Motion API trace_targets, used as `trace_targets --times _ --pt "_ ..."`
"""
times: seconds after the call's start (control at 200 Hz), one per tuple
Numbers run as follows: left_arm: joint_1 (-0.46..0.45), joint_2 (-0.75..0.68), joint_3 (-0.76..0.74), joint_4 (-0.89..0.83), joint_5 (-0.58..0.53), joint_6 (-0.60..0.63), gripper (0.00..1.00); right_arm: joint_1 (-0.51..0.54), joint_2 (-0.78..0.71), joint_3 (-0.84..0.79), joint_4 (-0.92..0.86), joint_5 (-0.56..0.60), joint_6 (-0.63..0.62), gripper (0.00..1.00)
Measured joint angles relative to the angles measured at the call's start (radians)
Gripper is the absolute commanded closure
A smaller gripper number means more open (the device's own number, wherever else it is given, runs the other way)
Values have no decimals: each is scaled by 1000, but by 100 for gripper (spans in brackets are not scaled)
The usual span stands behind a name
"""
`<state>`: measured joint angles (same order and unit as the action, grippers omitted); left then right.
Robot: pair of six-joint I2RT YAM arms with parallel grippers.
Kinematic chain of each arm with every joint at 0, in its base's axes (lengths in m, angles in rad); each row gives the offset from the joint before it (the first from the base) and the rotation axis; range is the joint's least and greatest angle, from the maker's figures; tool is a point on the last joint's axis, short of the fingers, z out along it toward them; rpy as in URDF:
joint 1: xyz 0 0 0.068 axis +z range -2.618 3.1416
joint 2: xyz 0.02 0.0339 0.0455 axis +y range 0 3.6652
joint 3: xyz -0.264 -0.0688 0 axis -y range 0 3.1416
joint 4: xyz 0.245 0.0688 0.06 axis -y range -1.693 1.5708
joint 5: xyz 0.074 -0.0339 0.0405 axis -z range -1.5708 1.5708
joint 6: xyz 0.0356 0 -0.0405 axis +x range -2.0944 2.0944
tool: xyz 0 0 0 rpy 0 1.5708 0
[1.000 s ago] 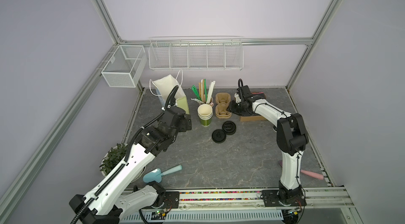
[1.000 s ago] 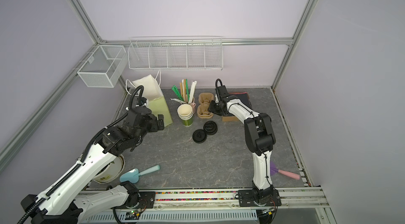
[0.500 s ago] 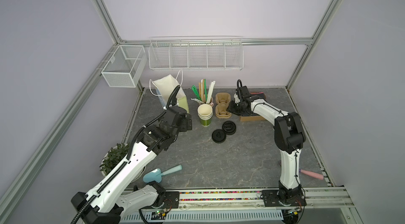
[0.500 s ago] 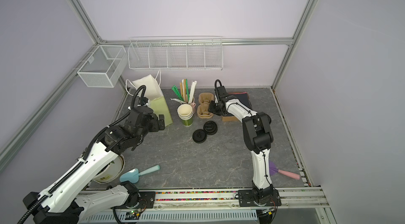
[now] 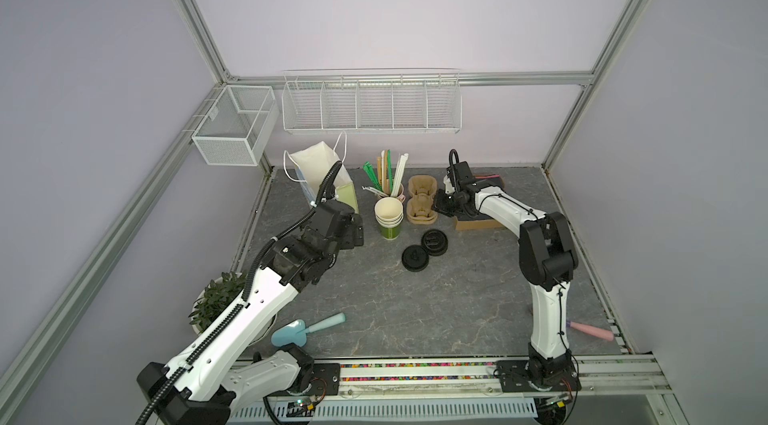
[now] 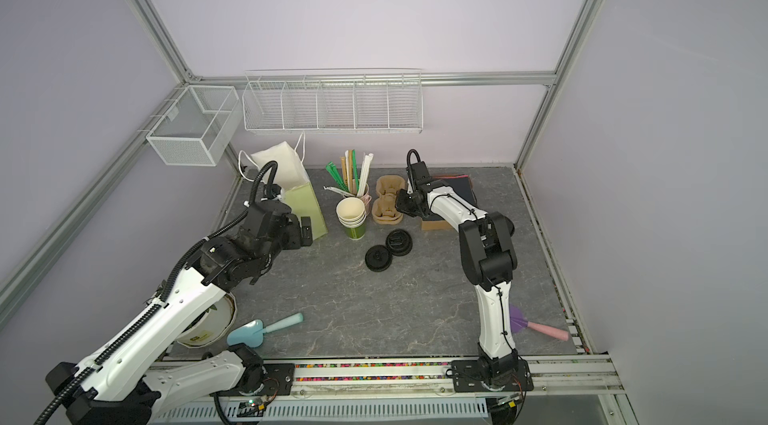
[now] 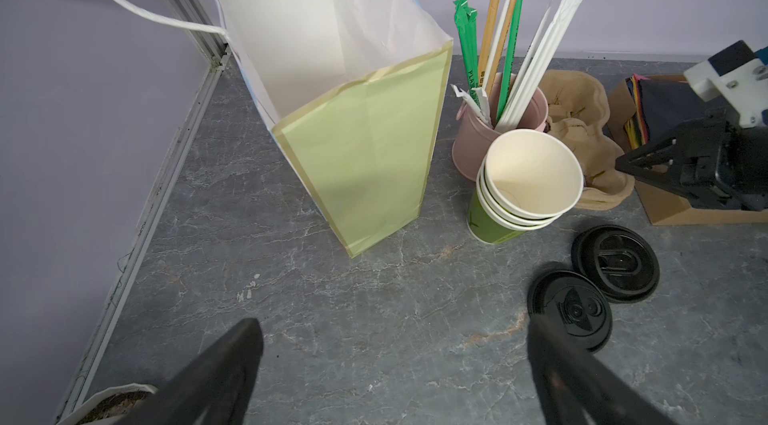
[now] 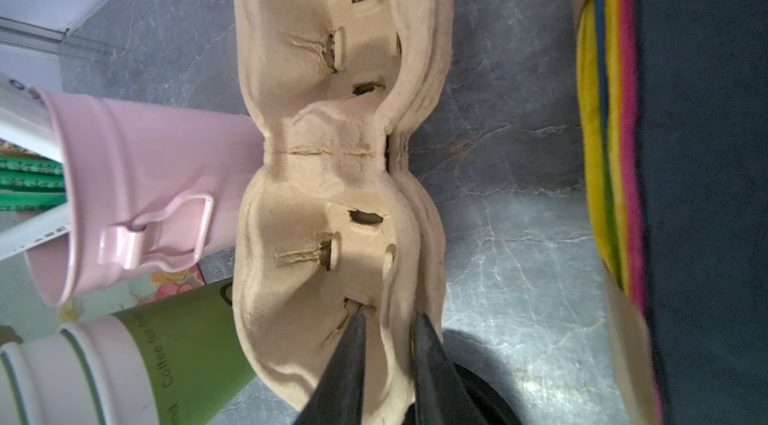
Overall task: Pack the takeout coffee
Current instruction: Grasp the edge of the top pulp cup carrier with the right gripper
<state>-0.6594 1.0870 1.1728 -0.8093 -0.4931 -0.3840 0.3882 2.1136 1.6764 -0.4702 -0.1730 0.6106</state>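
Starting at the left, we see the left fingers (image 7: 224,373) spread wide apart, holding nothing. They hover above the table (image 7: 374,298), just in front of the paper bag (image 7: 365,144). The bag stands upright with its mouth open. To its right we find a pink pail (image 7: 469,140) of wrapped straws (image 7: 511,48). Just in front of the pail stands a stack of lidless cups (image 7: 498,223), green outside and cream inside. Two loose black lids (image 7: 615,263) lie flat on the table near the stack, touching each other. Next comes the pulp cup carrier (image 8: 316,152). The right fingers (image 8: 345,369) are nearly together, closing around its rim at the end nearest the lids. Farthest right sits a cardboard box (image 7: 673,211) of coloured napkins. Where the takeout coffee is we cannot tell, as no view shows a cup with its lid on.
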Motion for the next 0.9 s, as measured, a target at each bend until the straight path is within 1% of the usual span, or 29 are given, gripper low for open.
trace_targets --times 0.145,0.29,0.47,0.655,0.9 --pt "5 3 0 0 0 0 1 0 0 7 1 0 -1 77" --pt "6 9 0 0 0 0 1 0 1 7 1 -5 0 82" --pt "8 10 0 0 1 0 1 0 1 7 17 -18 -1 82" --pt "10 11 0 0 1 0 1 -2 1 -4 64 -47 7 80" --pt "11 11 0 0 3 0 1 -16 1 -23 101 -79 32 73"
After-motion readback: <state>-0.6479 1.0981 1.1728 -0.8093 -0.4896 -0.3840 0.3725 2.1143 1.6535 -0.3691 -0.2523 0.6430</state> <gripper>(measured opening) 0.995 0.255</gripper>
